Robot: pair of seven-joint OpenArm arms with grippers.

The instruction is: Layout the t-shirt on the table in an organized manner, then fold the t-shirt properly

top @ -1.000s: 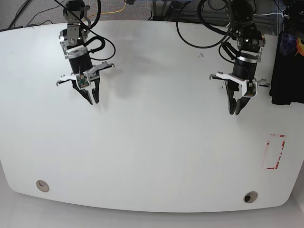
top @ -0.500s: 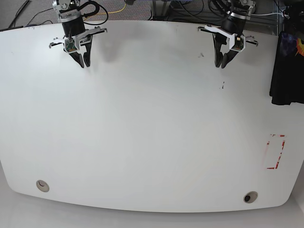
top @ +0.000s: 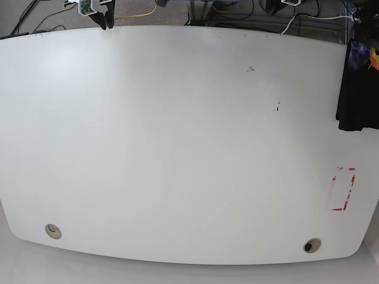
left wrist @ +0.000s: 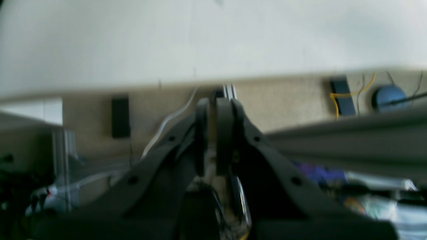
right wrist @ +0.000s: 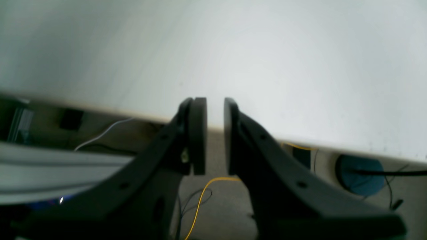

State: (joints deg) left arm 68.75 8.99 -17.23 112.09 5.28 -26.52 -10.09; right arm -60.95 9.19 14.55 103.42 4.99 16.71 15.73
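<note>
I have the tabletop [top: 177, 148] in full on the base view, nearly all of it bare white. The t-shirt [top: 357, 94] is bunched in a dark heap at that view's right-hand edge, up toward the far corner. It isn't spread at all, and part of it seems to hang over the side. A bit of its coloured print [top: 371, 56] shows at the top of the heap.

The red tape rectangle [top: 343, 189] sits along the same edge, closer to the near corner and well apart from the cloth. Two grommet holes, one [top: 53, 231] and the other [top: 312, 245], lie close to the near edge. A couple of small dark specks [top: 276, 107] mark the surface toward the far side.

Both arms are beyond the far edge. On its wrist view the left claw [left wrist: 212, 110] looks clenched, with only a sliver between its fingers [left wrist: 224, 133] and nothing in it. It points at the edge, with the floor behind. That picture is blurred.

The right claw [right wrist: 215, 110] is parted a little and holds nothing. Its tips lie just at the far edge, with a yellow cable [right wrist: 200, 200] on the floor below. The base view shows it at the far left corner.
</note>
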